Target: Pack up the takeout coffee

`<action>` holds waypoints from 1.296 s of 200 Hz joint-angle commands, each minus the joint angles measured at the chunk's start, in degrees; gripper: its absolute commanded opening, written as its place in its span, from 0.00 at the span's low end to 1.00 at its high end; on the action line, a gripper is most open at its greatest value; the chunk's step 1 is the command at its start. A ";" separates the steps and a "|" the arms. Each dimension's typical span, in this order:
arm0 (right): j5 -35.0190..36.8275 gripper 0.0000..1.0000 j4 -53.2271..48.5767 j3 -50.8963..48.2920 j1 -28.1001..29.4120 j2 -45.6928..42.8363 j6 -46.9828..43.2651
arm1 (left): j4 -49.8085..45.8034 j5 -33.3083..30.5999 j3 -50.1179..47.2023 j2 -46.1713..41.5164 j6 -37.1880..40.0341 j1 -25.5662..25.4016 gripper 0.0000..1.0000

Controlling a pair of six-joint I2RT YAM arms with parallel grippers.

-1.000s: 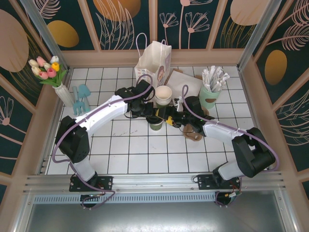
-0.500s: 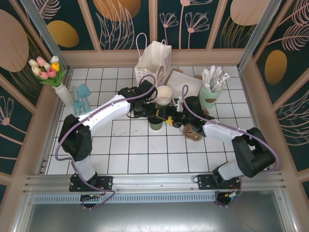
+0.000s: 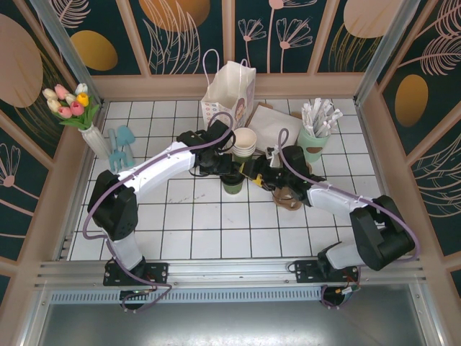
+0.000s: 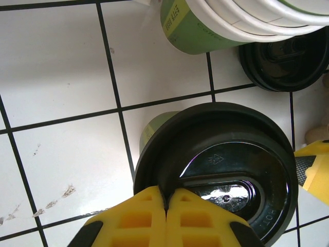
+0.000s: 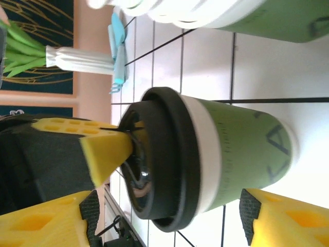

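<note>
White tiles (image 3: 180, 216) hold the takeout coffee (image 3: 232, 185); left claw (image 4: 165, 206) together atop its lid (image 4: 221, 154), right claw (image 5: 167, 211) apart alongside.

From above and behind the arm bases (image 3: 137, 272), the top camera looks steeply down on the whole tiled surface (image 3: 187, 231). The left wrist camera faces straight down, very near the lidded cup (image 4: 226, 170). The right wrist camera, rolled sideways, sees that cup (image 5: 226, 149) from the side, close up; all three views share it (image 3: 232, 184)
</note>
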 commanded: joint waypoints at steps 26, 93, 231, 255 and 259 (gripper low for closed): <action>-0.94 0.53 0.71 -0.13 -0.71 1.29 -0.21 | -2.53 -1.36 -1.58 3.12 1.62 -0.41 0.00; -0.27 0.41 -0.55 0.57 -0.68 2.08 -0.74 | -1.63 -0.23 -2.08 3.51 1.69 -0.46 0.00; 1.47 0.36 -10.51 -1.27 -0.65 3.77 -3.37 | -1.59 1.76 -20.36 6.41 7.58 -0.45 0.00; -2.60 0.45 -7.65 1.84 -1.76 -0.37 -3.97 | -4.36 -0.77 -12.21 3.53 10.87 -0.44 0.00; -3.23 0.46 -7.15 2.18 -1.97 -0.82 -4.08 | -5.85 -0.95 -10.87 2.95 11.45 -0.38 0.00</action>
